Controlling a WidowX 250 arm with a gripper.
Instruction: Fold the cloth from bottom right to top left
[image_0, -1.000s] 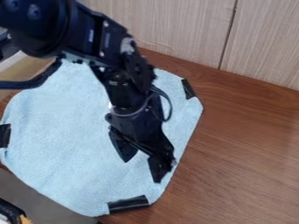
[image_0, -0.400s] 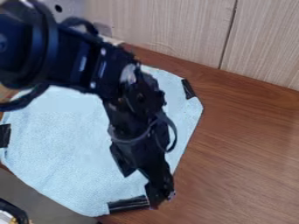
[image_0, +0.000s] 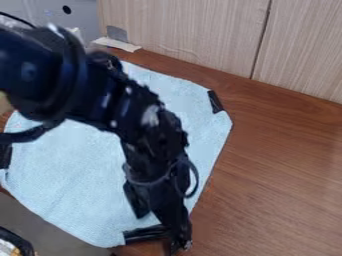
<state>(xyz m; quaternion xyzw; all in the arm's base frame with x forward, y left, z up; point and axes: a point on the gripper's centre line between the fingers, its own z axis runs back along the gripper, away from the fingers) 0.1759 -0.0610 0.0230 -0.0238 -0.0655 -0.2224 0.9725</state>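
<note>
The black gripper (image_0: 156, 234) hangs low over the bottom corner of the light blue cloth (image_0: 73, 180), its two fingers apart. One fingertip is over the cloth, and the other is past the lower right edge, over the brown wood. Black tape (image_0: 145, 233) marks the cloth's bottom corner, partly behind the gripper. More black tape lies at the upper right corner (image_0: 215, 101) and the left corner (image_0: 5, 156). The cloth lies flat and unfolded, with its upper left part hidden by the arm.
Brown wooden surface (image_0: 287, 170) extends to the right of the cloth. A pale wood-grain panel (image_0: 194, 30) stands along the back. At the lower left is a grey area (image_0: 40, 225) with a dark cable-like object (image_0: 17, 241).
The gripper has moved down the view, from over the cloth's lower right part to its bottom corner. The arm's upper part has shifted down too, uncovering more behind it. The cloth has stayed put.
</note>
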